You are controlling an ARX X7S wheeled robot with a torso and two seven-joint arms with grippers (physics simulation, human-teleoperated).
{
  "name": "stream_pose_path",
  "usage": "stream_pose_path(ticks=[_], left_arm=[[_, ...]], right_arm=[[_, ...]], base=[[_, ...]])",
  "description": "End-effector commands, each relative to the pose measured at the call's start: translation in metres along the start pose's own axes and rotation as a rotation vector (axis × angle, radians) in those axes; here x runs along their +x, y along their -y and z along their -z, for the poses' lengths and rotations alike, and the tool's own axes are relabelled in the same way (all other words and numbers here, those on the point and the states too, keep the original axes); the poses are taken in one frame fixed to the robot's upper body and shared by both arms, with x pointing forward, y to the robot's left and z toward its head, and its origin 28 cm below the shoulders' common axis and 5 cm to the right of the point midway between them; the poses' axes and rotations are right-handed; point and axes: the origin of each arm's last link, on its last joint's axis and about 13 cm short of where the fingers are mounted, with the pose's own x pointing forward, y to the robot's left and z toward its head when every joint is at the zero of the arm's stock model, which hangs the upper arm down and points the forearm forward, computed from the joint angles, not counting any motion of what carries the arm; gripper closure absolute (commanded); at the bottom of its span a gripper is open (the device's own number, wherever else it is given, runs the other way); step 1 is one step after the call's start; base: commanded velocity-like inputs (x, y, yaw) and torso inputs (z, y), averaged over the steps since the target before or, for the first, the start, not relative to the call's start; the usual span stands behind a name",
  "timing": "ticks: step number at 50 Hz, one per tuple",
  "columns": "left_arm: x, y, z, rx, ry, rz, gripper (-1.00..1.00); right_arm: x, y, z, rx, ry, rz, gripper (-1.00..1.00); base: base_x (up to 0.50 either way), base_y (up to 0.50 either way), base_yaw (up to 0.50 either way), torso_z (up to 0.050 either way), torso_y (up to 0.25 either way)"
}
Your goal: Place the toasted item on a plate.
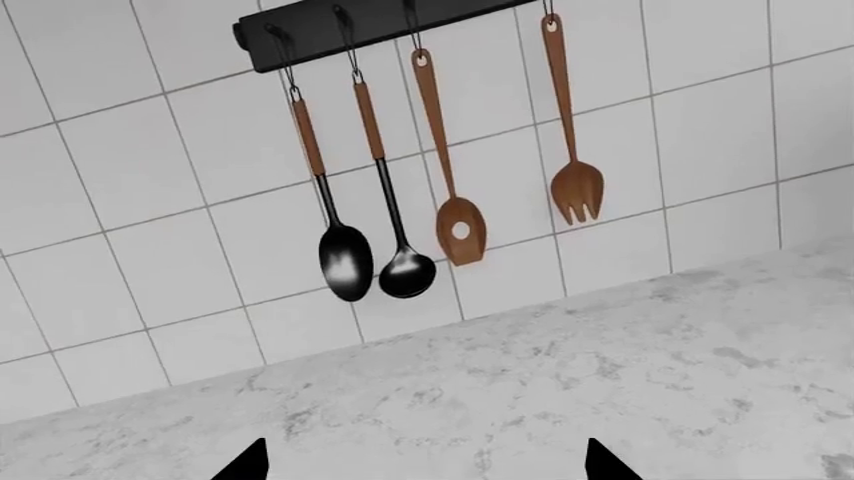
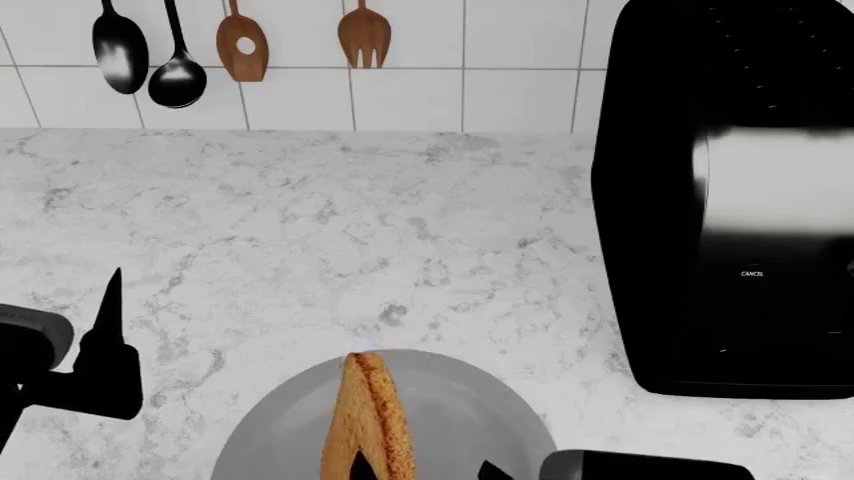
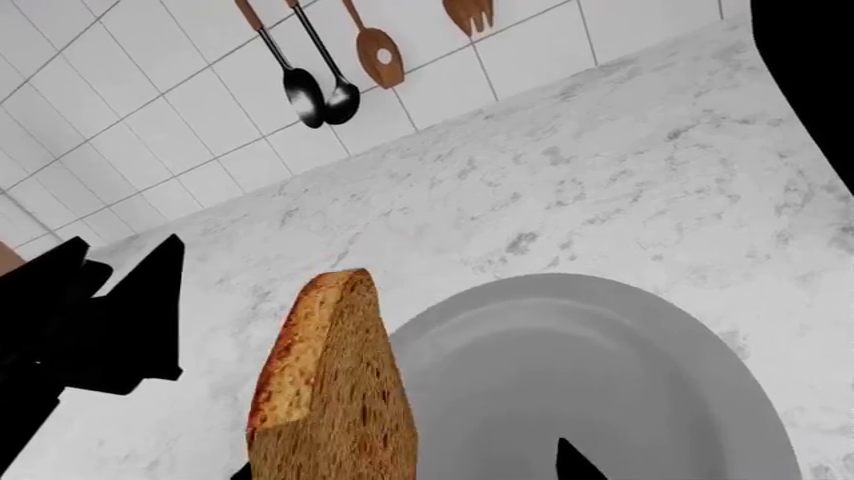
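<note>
One toasted item [image 2: 363,420] stands on its edge over the one grey plate [image 2: 461,420], between the right gripper's open fingers. The left gripper [image 2: 114,330] is released, apart on the worktop [image 2: 334,230]. One black toaster [image 2: 727,200] stands beside. Four utensils [image 2: 240,45] hang on the wall: two ladles, one spoon, one fork.

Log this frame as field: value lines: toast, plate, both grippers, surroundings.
toast: toasted slice on edge, upright, over the plate
plate: grey plate on the marble counter, left of the toaster
right gripper: beside the slice; open, not gripping it
left gripper: open, empty, facing the wall
toaster: black toaster, right side
wall: utensils hanging on a rail
</note>
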Motion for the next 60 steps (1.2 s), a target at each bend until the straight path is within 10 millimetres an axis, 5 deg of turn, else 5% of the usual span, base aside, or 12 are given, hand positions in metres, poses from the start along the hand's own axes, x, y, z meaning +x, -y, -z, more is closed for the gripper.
stream_pose_path(ticks=[1,19,32,60], left_arm=[[0.0,0.0,0.0,0.002,-0.001,-0.001,-1.0],[-0.001,-0.001,0.001,0.0,-0.002,-0.004,-1.0],[-0.001,-0.001,0.0,0.001,-0.001,-0.003,-1.0],[-0.003,-0.003,-0.004,-0.005,0.004,-0.011,-1.0]], right_arm=[[0.002,0.002,0.002,-0.003,0.003,0.003,-1.0],[-0.001,0.003,0.002,-0.01,0.011,0.021,-1.0],[-0.009,0.0,-0.019,-0.087,0.082,0.075,-1.0],[-0.056,-0.014,-0.041,-0.297,0.283,0.102,-1.0]], base=[[0.0,0.0,0.0,0.0,0.0],[0.0,0.0,0.0,0.0,0.0],[0.0,0.0,0.0,0.0,0.0],[0.0,0.0,0.0,0.0,0.0]])
